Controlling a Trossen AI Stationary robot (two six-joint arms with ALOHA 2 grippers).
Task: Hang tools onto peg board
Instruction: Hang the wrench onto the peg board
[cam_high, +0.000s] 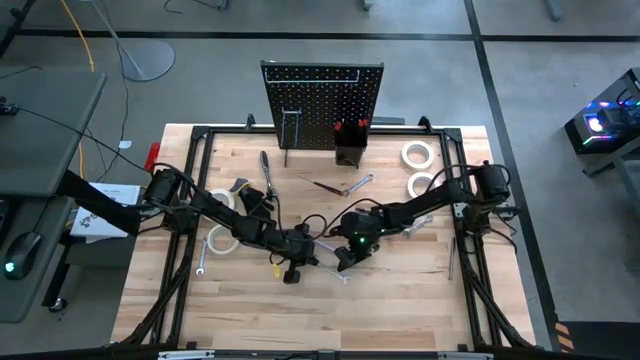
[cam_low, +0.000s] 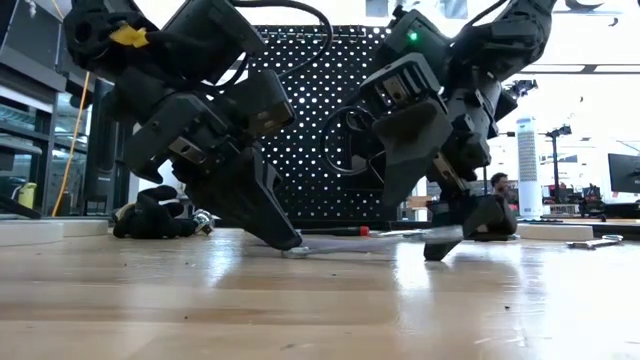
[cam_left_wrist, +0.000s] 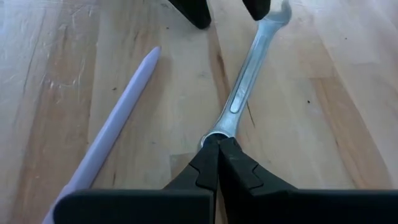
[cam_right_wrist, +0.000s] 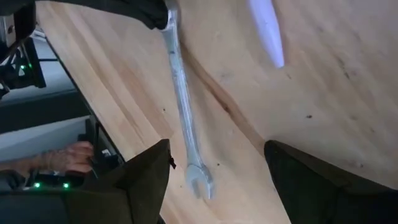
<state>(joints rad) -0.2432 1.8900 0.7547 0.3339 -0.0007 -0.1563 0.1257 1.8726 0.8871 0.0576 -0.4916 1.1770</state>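
The left tool (cam_left_wrist: 217, 146) is pressed together on the ring end of a silver wrench (cam_left_wrist: 239, 93), pinching it right at the counter (cam_left_wrist: 323, 124) surface. From those pinched tips the wrench runs straight ahead, away from the left tool, its long axis lying flat on the wood and ending in the open-jawed head near the right arm's fingers (cam_left_wrist: 193, 12), which show as two dark blocks just past it.

The right tool (cam_right_wrist: 214, 174) stands spread wide, one finger either side of that open-jawed end. In the right wrist view the wrench (cam_right_wrist: 183, 118) stretches from between those spread fingers out to the left arm's grip at the far end. So the wrench bridges the two tools, left one clamped on one end, right one straddling the other without touching it, as far as I can tell.

In the low view both tools (cam_low: 265, 215) (cam_low: 425, 215) are down at the counter, tips angled toward each other with the wrench low between them.

A pale lilac rod (cam_left_wrist: 115, 124) lies beside the wrench, just off to one side of the left tool.

The peg board (cam_high: 322, 100) stands upright at the counter's far edge, well beyond both tools. I judge that the left arm, the only one holding the wrench, is the one placed to lift it and carry it there.
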